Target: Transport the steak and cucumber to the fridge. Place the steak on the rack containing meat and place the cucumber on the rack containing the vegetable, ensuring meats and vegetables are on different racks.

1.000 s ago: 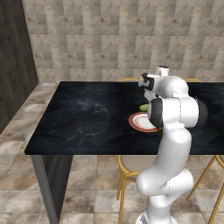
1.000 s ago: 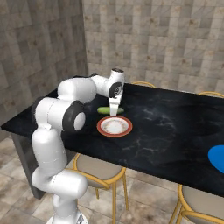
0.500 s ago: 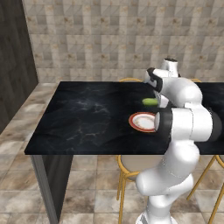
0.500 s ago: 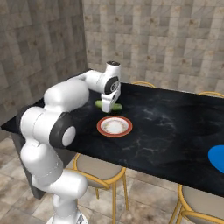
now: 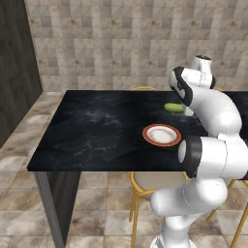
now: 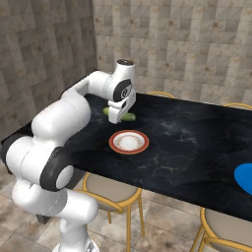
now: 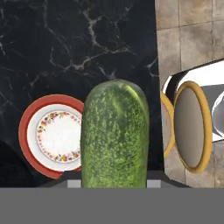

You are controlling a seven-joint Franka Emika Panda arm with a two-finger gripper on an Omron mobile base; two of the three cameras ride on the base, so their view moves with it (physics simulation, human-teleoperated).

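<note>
The cucumber [image 7: 114, 135] sits right in our gripper [image 6: 115, 117], jutting out lengthways between the finger tips, and we hold it lifted clear above the black table [image 5: 97, 131], with the jaws part-closed around its thick middle. In the hand view the finger tips show on either side of it, and we also judge the hold from the base views, where the green body [image 5: 174, 107] hangs at the hand with nothing under it.

Just below and to one side of the hand lies the red-rimmed plate [image 7: 54, 135], now bare. Beyond it, off the table edge, is a yellow-framed chair [image 7: 188, 127], and further along the table from the hand we see the edge of a blue plate [image 6: 244, 178].

The risks, as we see them: the cucumber is smooth and round, and we grip only a short stretch of it, so it could twist or slide out while the arm swings or the base drives. If it drops here it may roll off the table. The long carry to the fridge gives plenty of time for that.
</note>
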